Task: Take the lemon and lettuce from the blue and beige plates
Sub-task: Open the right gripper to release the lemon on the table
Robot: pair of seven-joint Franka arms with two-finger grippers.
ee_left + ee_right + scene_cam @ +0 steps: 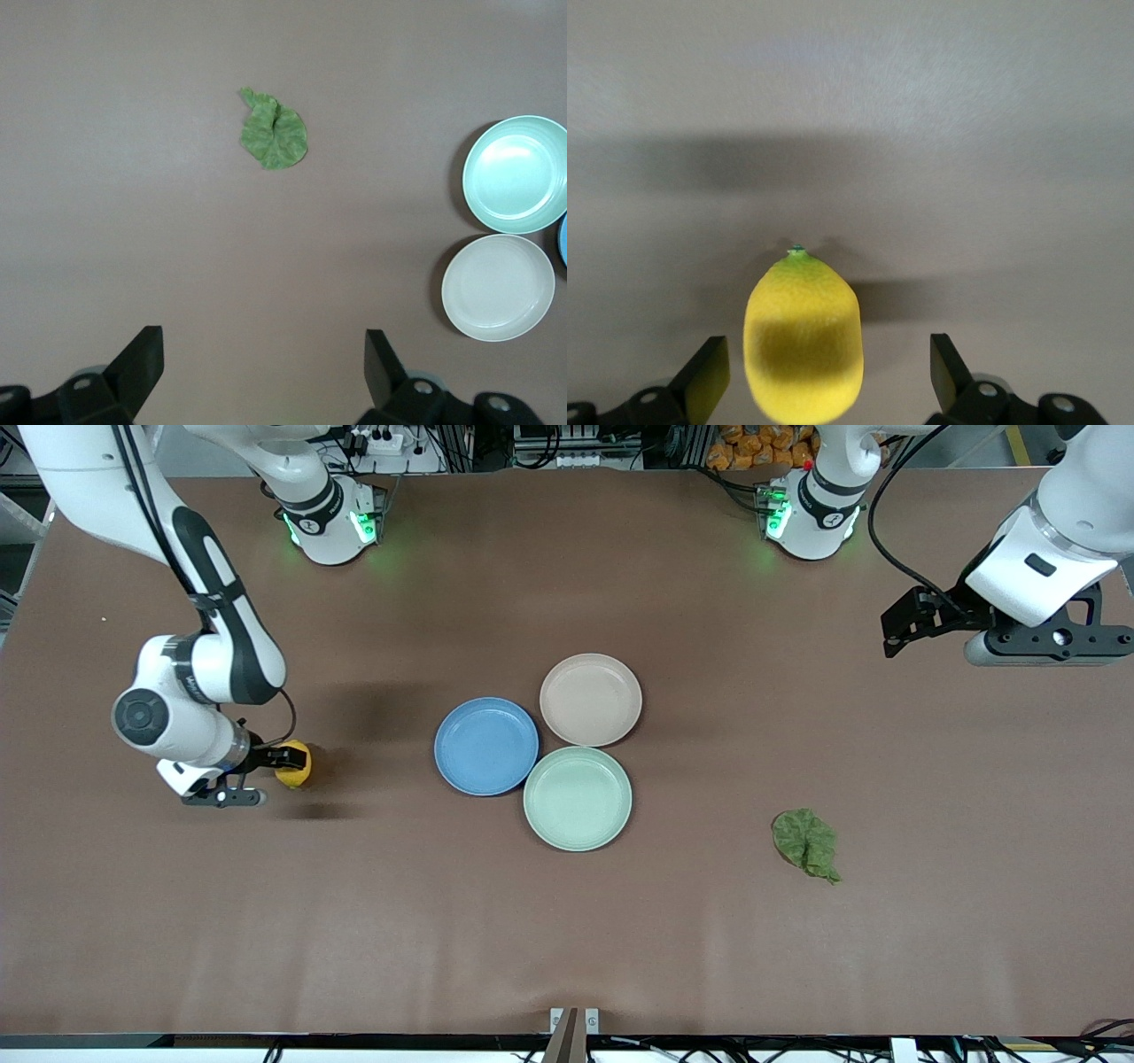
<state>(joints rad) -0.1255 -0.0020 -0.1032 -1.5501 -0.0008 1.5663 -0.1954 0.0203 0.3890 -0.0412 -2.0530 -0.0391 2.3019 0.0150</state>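
The yellow lemon lies on the brown table toward the right arm's end, well apart from the plates. My right gripper is low around it and open. In the right wrist view the lemon sits between the spread fingers, close to one finger and clear of the other. The lettuce lies flat on the table toward the left arm's end, nearer the front camera than the plates. The blue plate and the beige plate are both bare. My left gripper hangs open and high over the left arm's end of the table, holding nothing.
A mint-green plate touches the blue and beige plates on the side nearer the front camera. The left wrist view shows the lettuce, the mint-green plate and the beige plate far below.
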